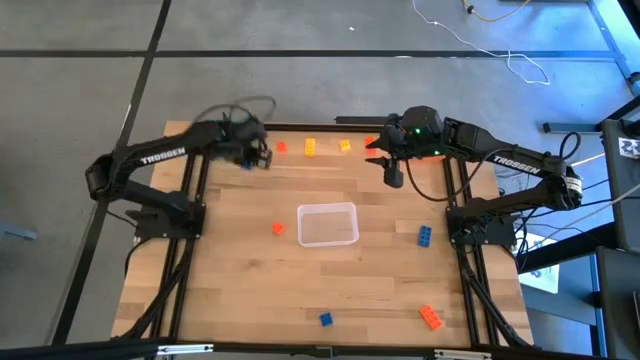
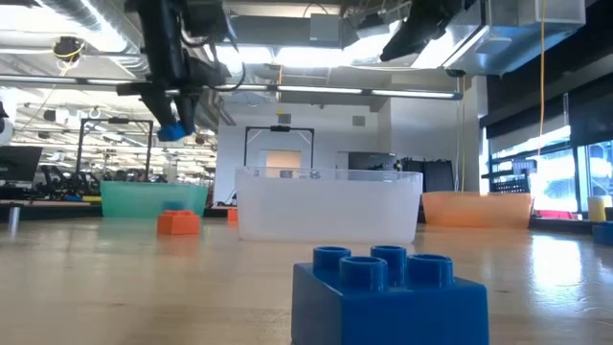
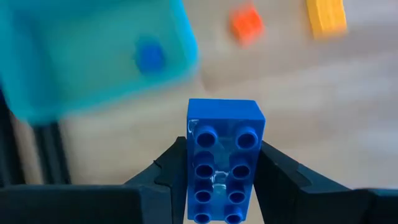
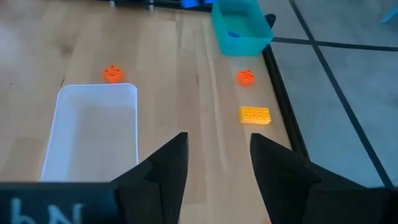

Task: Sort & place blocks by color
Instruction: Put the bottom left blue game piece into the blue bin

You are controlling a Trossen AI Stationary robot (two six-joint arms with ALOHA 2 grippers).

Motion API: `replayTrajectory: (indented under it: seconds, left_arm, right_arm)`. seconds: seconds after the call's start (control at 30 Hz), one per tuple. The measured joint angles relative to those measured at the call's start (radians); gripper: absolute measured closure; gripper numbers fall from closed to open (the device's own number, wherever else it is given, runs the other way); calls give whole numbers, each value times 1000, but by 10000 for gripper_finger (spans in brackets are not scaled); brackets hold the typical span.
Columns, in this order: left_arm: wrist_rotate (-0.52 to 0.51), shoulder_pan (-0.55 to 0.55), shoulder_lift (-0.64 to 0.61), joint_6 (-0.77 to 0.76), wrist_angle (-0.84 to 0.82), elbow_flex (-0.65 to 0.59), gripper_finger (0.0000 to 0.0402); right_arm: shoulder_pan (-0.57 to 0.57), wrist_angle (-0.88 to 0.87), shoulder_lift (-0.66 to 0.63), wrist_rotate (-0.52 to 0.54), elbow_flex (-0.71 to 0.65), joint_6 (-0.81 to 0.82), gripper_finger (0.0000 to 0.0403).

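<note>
My left hand (image 3: 219, 180) is raised off the worktop at the far left side, arm reaching forward from its base, its two fingers (image 3: 166, 177) closed on a long blue block (image 3: 222, 165) that stands up between them. My right hand (image 4: 214, 165) hangs high at the far right side, its fingers parted with nothing between them.
</note>
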Motion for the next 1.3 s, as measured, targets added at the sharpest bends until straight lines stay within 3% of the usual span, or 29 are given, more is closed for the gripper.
replayTrajectory:
  seconds: [0.2, 0.43, 1.03, 1.3]
  left_arm:
    - [-7, 255, 2, 203, 86, 0, 271]
    - [20, 408, 53, 300, 88, 0, 271]
    - [46, 492, 314, 377, 198, 0, 271]
    - [41, 497, 374, 383, 200, 0, 220]
  right_arm:
    - [0, 6, 0, 2, 0, 27, 230]
    - [0, 20, 0, 2, 0, 28, 230]
    - [0, 38, 0, 2, 0, 28, 230]
    - [0, 38, 0, 2, 0, 28, 230]
